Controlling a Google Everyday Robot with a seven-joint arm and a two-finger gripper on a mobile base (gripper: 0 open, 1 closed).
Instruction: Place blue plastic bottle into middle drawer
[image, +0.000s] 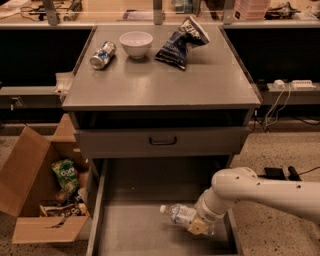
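Observation:
The blue plastic bottle (179, 214), clear with a white cap pointing left, lies nearly flat, low inside the open middle drawer (130, 227), a wide grey tray pulled out of the cabinet. My gripper (200, 225) is at the bottle's right end, shut on it, at the end of the white arm (260, 192) that reaches in from the right. I cannot tell whether the bottle touches the drawer floor.
On the cabinet top (160, 85) lie a soda can (102, 55), a white bowl (136, 43) and a dark chip bag (182, 41). A shut drawer front with a black handle (162, 141) is above the open drawer. An open cardboard box (42, 195) with snack packets stands at the left.

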